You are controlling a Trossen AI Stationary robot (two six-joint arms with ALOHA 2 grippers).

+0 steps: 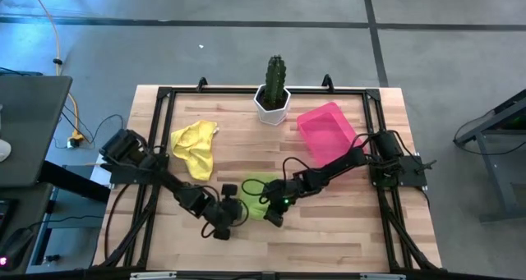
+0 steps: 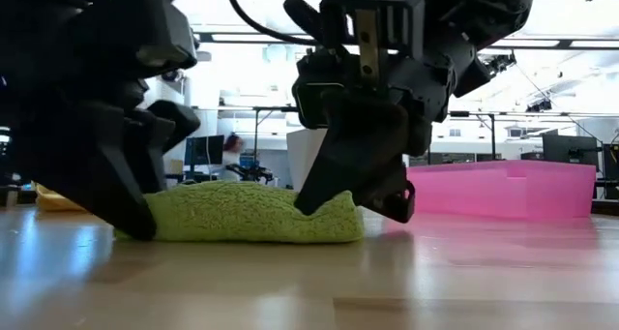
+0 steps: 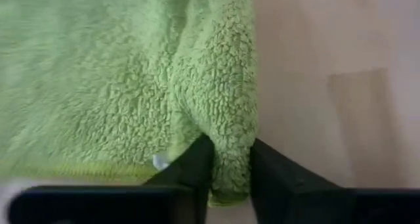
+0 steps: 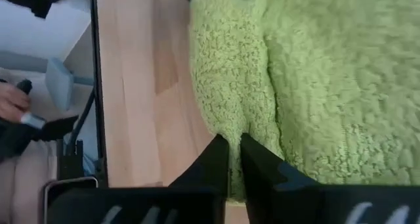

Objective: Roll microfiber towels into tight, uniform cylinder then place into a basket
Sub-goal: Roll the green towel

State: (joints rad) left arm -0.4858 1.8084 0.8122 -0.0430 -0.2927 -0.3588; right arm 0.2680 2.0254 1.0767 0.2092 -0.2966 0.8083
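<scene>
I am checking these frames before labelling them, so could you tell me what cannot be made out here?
- High view: both arms cover most of the green towel, so how far it is rolled is hidden.
- Low view: the left claw hides the towel's end; the yellow towel is mostly behind it.
- Low view: the pink basket shows only its wall; its inside is hidden.
- Right wrist view: the right claw pinches a fold; the frame crops the rest.

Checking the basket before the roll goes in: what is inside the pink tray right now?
From above, the pink tray shows only its bare pink floor. The right arm crosses its front corner, hiding that bit. The lime green towel and yellow towel lie outside on the table.
</scene>
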